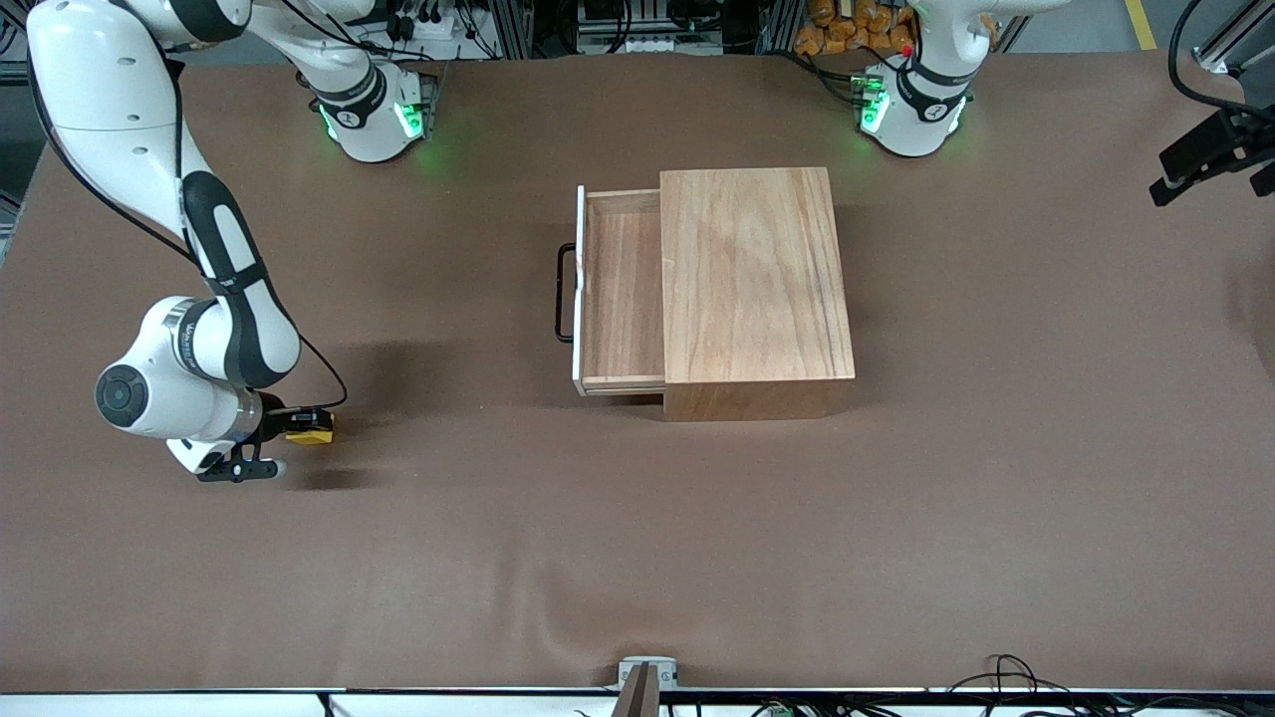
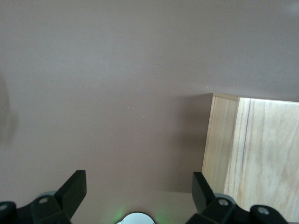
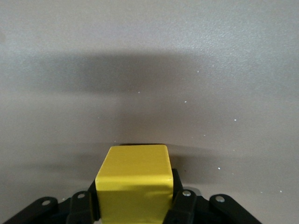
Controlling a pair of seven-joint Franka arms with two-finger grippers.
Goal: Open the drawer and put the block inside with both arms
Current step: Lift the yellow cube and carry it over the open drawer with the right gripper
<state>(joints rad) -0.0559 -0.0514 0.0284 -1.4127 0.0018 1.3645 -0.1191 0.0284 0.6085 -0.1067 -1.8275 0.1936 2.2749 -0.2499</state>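
Observation:
The drawer stands pulled out of the wooden cabinet toward the right arm's end, its inside bare, its black wire handle on the white front. The yellow block is low at the table surface, near the right arm's end and nearer the front camera than the drawer. My right gripper is shut on it; in the right wrist view the block fills the gap between the black fingers. My left gripper is open and holds nothing, up over the table beside a corner of the cabinet.
The brown table cover stretches wide around the cabinet. Both green-lit arm bases stand along the edge farthest from the front camera. My black left gripper juts in at the left arm's end.

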